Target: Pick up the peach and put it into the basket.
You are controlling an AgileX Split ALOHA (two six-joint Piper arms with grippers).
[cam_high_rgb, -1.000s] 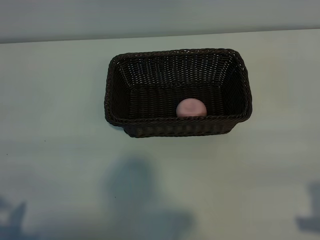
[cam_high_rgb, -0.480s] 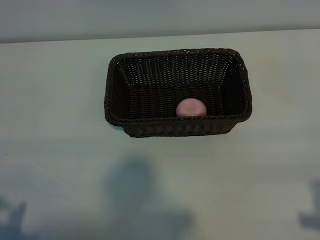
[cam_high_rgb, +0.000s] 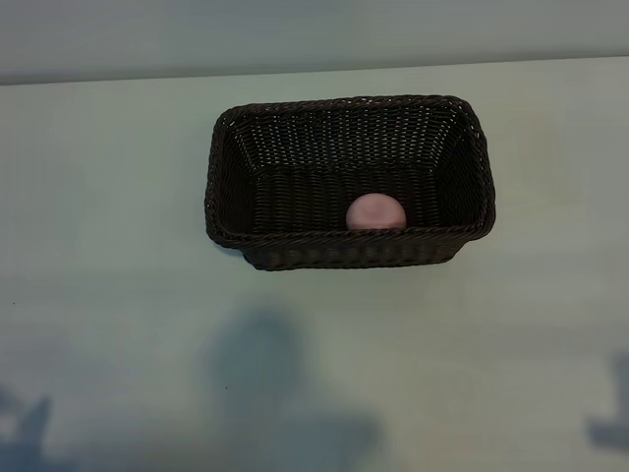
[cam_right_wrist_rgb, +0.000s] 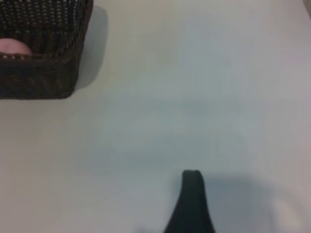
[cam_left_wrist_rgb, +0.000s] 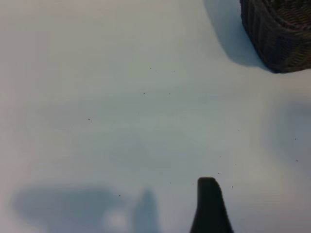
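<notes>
The dark brown woven basket (cam_high_rgb: 228,177) stands on the far half of the table. Inside it the pale pink peach (cam_high_rgb: 375,212) lies against the near wall, right of middle. Neither arm appears in the exterior view; only their shadows fall along the near edge. In the left wrist view a single dark fingertip (cam_left_wrist_rgb: 209,196) of the left gripper hovers over bare table, with a basket corner (cam_left_wrist_rgb: 279,36) far off. The right wrist view gives one dark fingertip (cam_right_wrist_rgb: 191,187) of the right gripper, the basket (cam_right_wrist_rgb: 41,68) and the top of the peach (cam_right_wrist_rgb: 13,46) inside. Both grippers are open and hold nothing.
The pale table surface (cam_high_rgb: 118,295) spreads wide to the left, right and front of the basket. A light wall (cam_high_rgb: 314,34) runs behind the table's far edge. Soft shadows lie on the near part of the table (cam_high_rgb: 285,393).
</notes>
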